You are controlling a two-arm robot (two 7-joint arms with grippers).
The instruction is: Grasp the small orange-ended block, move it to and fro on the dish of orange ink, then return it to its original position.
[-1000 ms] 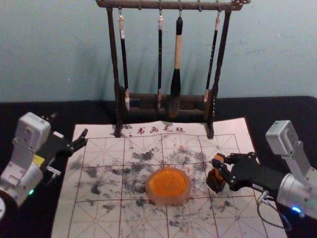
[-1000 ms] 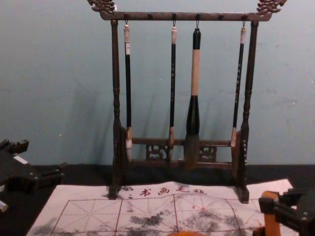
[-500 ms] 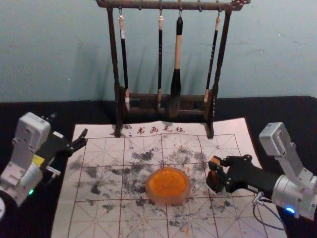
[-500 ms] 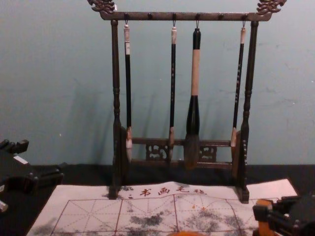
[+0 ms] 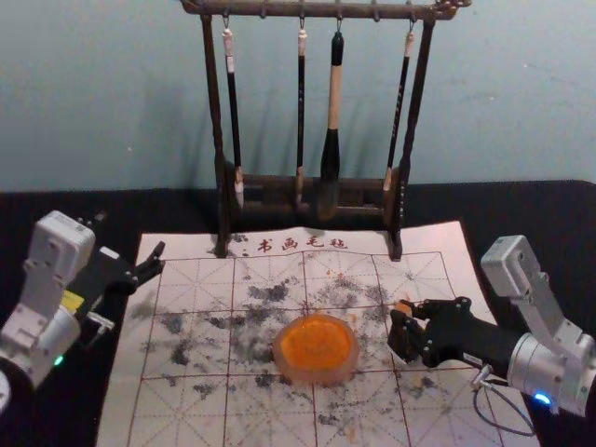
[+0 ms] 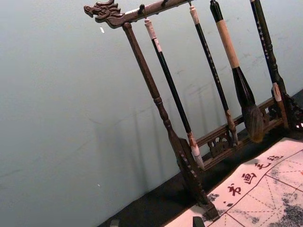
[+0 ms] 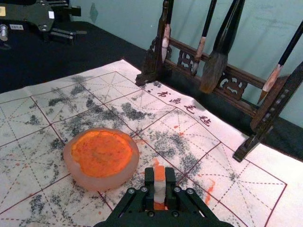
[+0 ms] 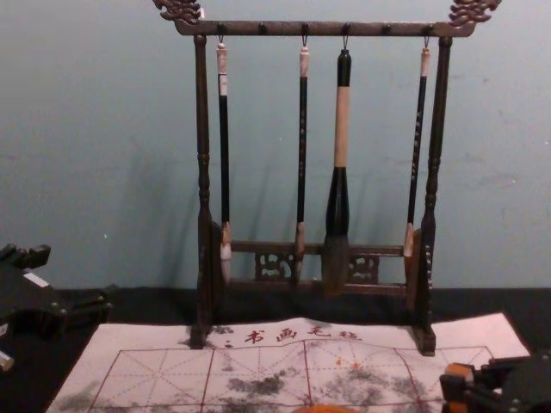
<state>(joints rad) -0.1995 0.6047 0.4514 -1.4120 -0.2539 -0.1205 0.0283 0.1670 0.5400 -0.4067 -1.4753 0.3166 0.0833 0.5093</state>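
Right gripper [image 5: 406,328] over the right part of the marked mat [image 5: 186,424], just right of the ink dish [image 5: 315,376] and apart from it. Compared with the preceding frames, the gripper and the block [image 7: 159,174] sit lower and slightly farther left; this suggests a descent towards the mat, probably a set-down, although a renewed approach to the orange ink [image 5: 317,343] cannot be excluded. The block is clamped between the right gripper's two fingers, its pale middle and orange upper end visible; whether its foot touches the mat cannot be told. The right arm reaches in from the near right, its gripper pointing left. The left gripper [image 8: 77,275] is parked at the far left, fingers spread and empty, left of the brush rack [image 8: 204,185]
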